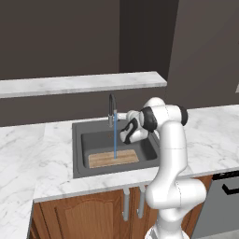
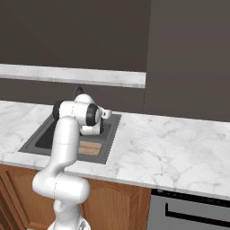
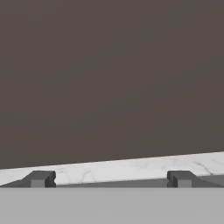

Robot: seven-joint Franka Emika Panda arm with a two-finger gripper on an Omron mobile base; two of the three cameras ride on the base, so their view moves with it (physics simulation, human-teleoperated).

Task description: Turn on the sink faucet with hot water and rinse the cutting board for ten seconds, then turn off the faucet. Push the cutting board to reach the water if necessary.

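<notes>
The dark-grey sink faucet (image 1: 112, 108) arches over the sink (image 1: 77, 149), and a thin blue stream of water (image 1: 115, 140) falls from its spout. The stream lands on the light-brown cutting board (image 1: 113, 158) lying at the front of the basin. The cutting board (image 2: 90, 148) also shows in the right base view, partly behind the arm. My gripper (image 1: 125, 135) hangs over the right half of the basin, just right of the water and behind the board. In the hand view the gripper (image 3: 109, 179) is open, its fingertips (image 3: 39, 178) wide apart with nothing between them, facing the dark wall.
White marble counter (image 1: 210, 135) runs on both sides of the sink. A marble shelf (image 1: 79, 84) juts from the dark back wall above the faucet. Wooden cabinet doors (image 1: 93, 214) sit below, and a dishwasher front (image 2: 193, 211) lies to the right.
</notes>
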